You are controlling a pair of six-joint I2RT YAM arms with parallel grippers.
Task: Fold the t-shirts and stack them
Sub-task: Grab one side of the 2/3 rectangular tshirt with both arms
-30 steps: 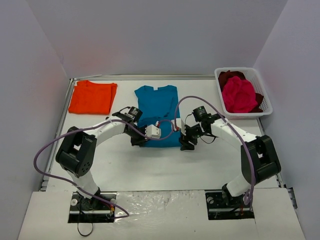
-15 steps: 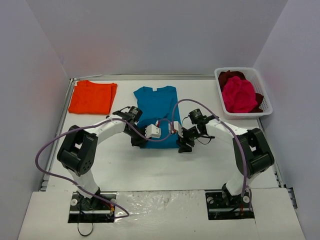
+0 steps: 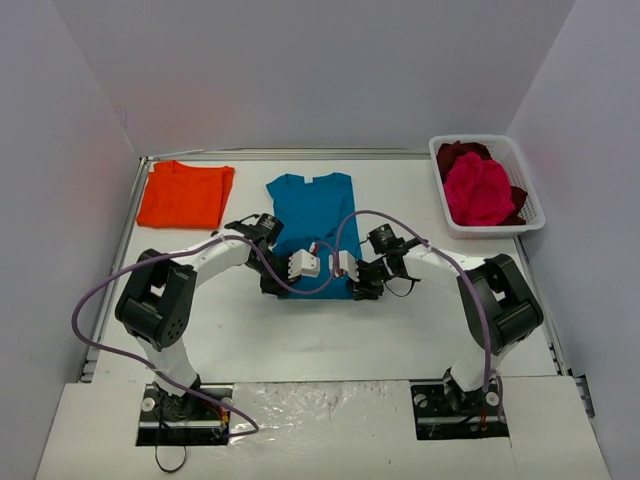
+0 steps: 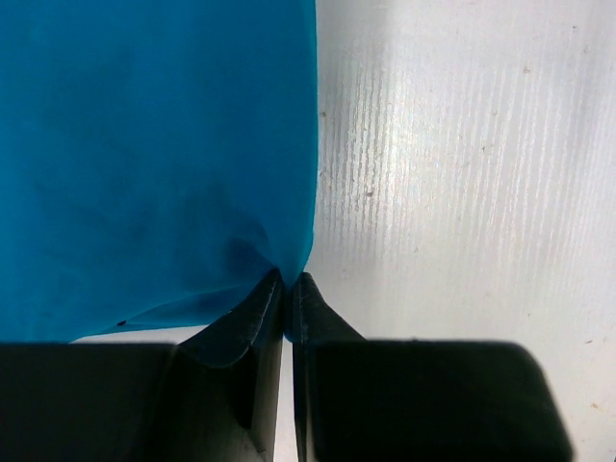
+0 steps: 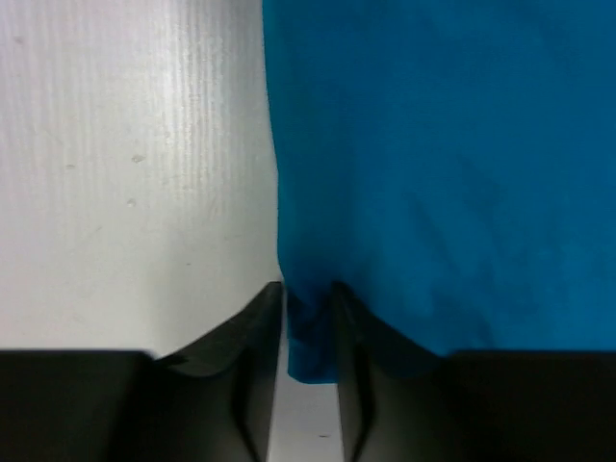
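Table (image 3: 300, 330): white, carries everything.
Teal-blue t-shirt (image 3: 312, 210): flat at centre, collar toward the far edge.
Orange t-shirt (image 3: 185, 193): folded, far left corner.
Basket (image 3: 530, 205): white, far right.
Magenta-pink t-shirt (image 3: 478, 190): bunched in the basket, over the dark red t-shirt (image 3: 458, 153).
Left gripper (image 4: 289, 284): pinched tight on the teal-blue t-shirt's near left corner.
Right gripper (image 5: 308, 294): closing on its near right corner.
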